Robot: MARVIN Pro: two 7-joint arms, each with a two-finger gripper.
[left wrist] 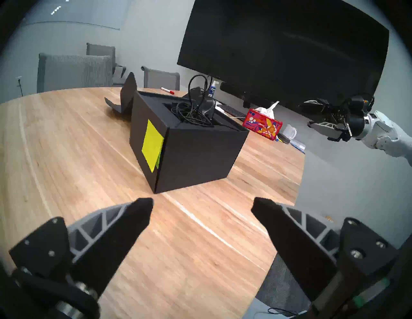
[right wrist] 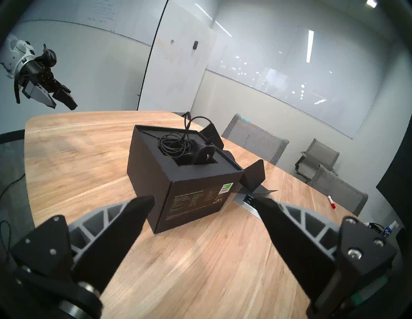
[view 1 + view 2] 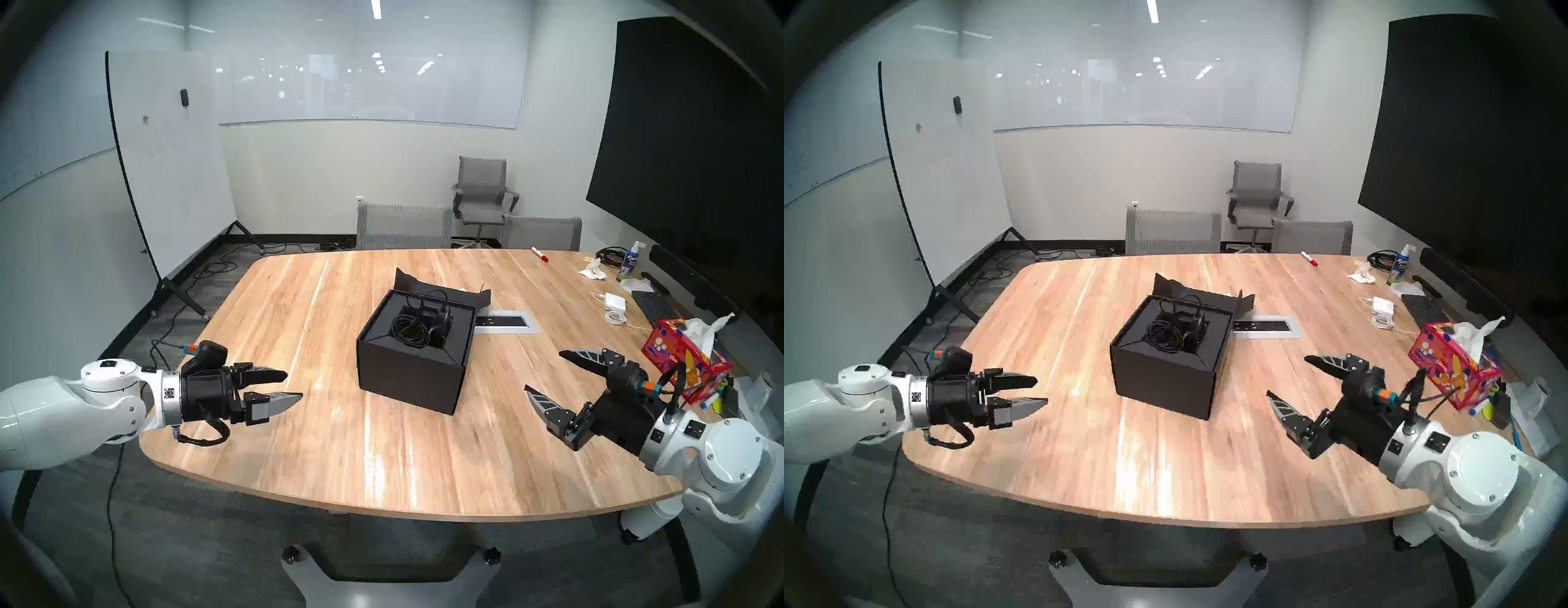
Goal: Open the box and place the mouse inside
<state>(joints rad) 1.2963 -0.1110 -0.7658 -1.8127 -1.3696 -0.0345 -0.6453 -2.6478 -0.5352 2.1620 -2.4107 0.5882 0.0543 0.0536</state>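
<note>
The black box (image 3: pixel 409 378) (image 3: pixel 1166 375) (image 1: pixel 196 160) (image 2: pixel 194 200) stands mid-table with its flap lid folded back behind it. Yellow-green sticky notes (image 1: pixel 152 146) mark one side and a green label (image 2: pixel 227 186) another. Inside its moulded insert lies the black mouse (image 3: pixel 441 325) (image 3: pixel 1197 329) (image 1: pixel 208 107) (image 2: pixel 204 153) with its coiled cable (image 3: pixel 409 329) (image 2: pixel 175 144) bunched beside it. My left gripper (image 3: pixel 295 385) (image 3: pixel 1042 391) (image 1: pixel 201 203) hovers open at the table's left edge, empty. My right gripper (image 3: pixel 543 371) (image 3: pixel 1286 375) (image 2: pixel 204 200) is open and empty to the box's right.
A red floral tissue box (image 3: pixel 685 361) sits by my right arm. Farther back on the right are a keyboard (image 3: pixel 653 308), a white charger (image 3: pixel 615 302), a spray bottle (image 3: pixel 630 261) and a red marker (image 3: pixel 539 254). A power outlet panel (image 3: pixel 502 321) is set into the table behind the box.
</note>
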